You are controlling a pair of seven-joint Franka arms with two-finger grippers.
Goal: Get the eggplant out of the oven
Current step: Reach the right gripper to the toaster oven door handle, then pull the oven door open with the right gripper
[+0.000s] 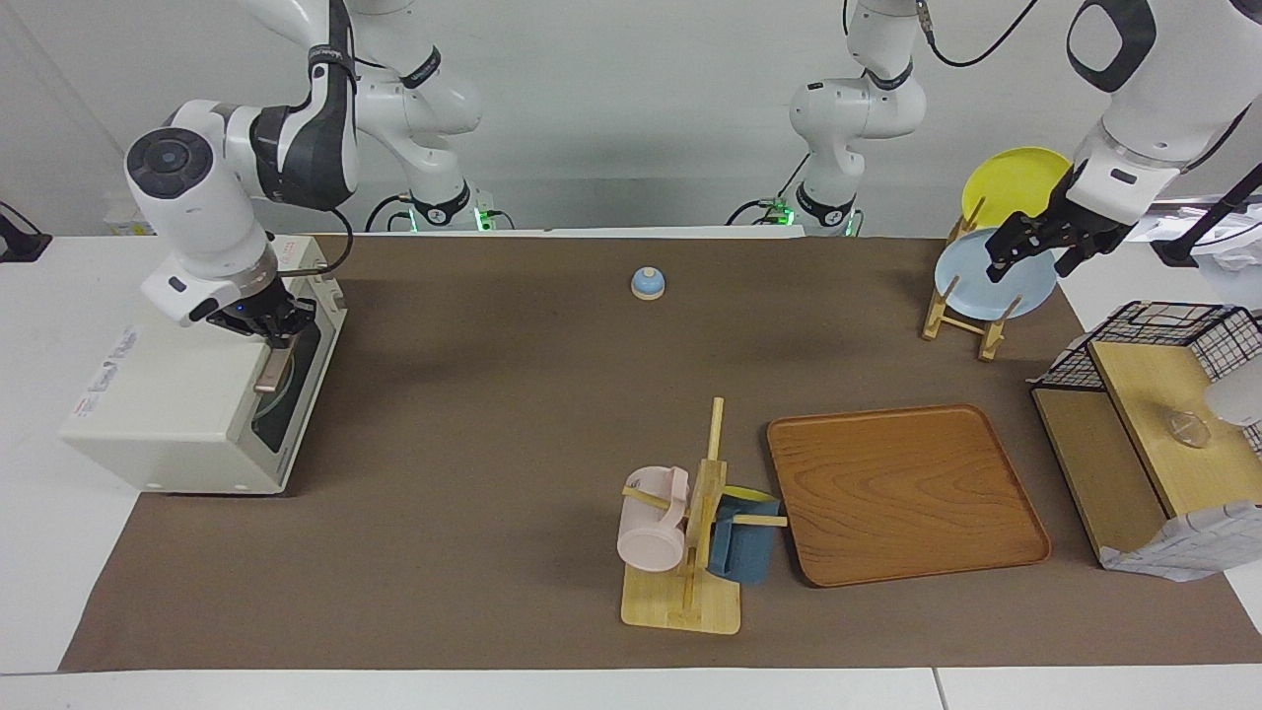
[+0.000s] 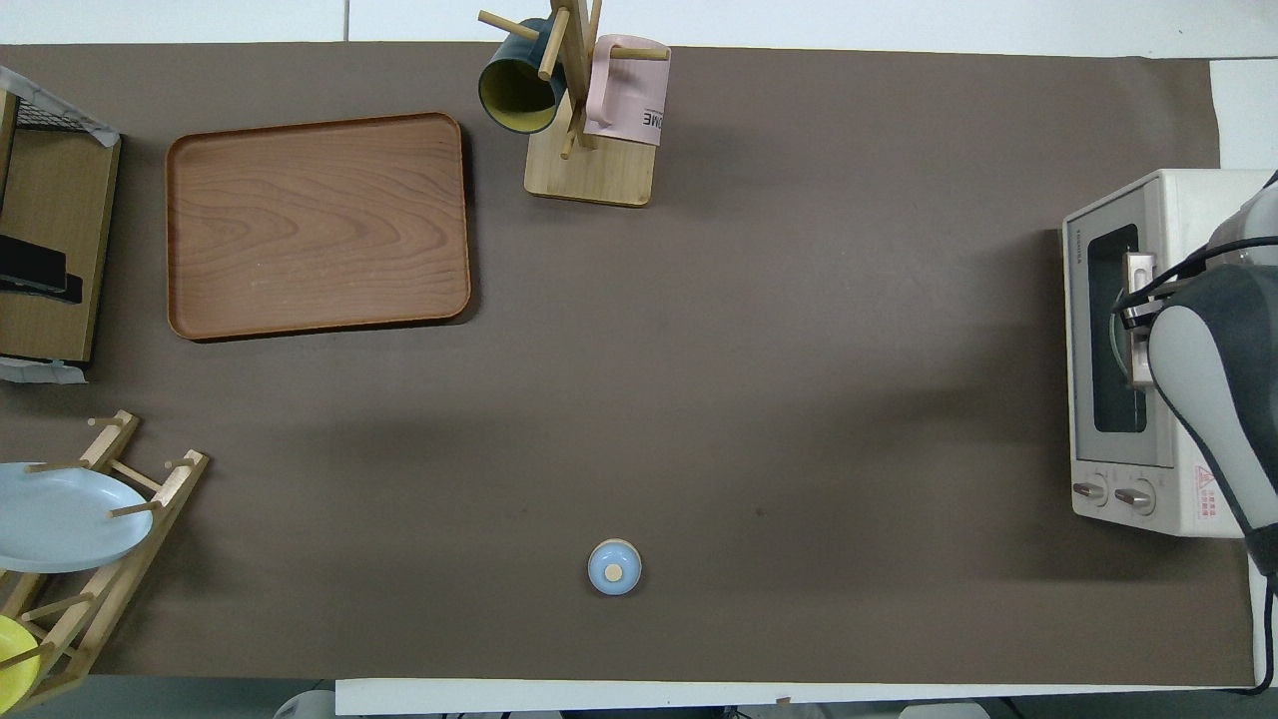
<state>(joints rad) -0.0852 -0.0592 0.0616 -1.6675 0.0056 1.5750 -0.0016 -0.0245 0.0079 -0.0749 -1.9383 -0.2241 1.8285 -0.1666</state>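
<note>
From my remote seat, nearest the robots: small blue dome-shaped bell on a tan base (image 1: 647,283) sits alone mid-table on the brown mat (image 1: 493,414), bare mat all round it. Same row, toward the left arm's end: wooden plate rack (image 1: 961,314) holding a pale blue plate (image 1: 991,276) and a yellow plate (image 1: 1016,182), rack right at the mat's edge. Left gripper (image 1: 1040,247) hangs in the air over the blue plate; jaws look spread, nothing between them, arm waiting.

Toward the right arm's end: boxy cream-white toaster oven with dark glass door (image 1: 197,394) straddles the mat's edge, door facing mid-table, door looks closed. Right gripper (image 1: 271,330) is down at the top of the door, on the tan bar handle (image 1: 274,373); in the overhead view the handle (image 2: 1138,300) shows beside the arm. These jaws are shut; I cannot tell whether they clamp the handle. Eggplant: I can't see it, glass too dark to tell what's inside.

In front of the oven door: wide open mat, nothing on it through to the table's middle.

Farther out: wooden mug tree (image 1: 690,552) with a pink mug (image 1: 653,528) and a dark blue mug, yellow inside (image 1: 744,547). Just beside it, rounded brown wooden tray (image 1: 902,493), bare. At the left arm's end, wooden shelf with black wire basket (image 1: 1154,414), partly on the mat.
</note>
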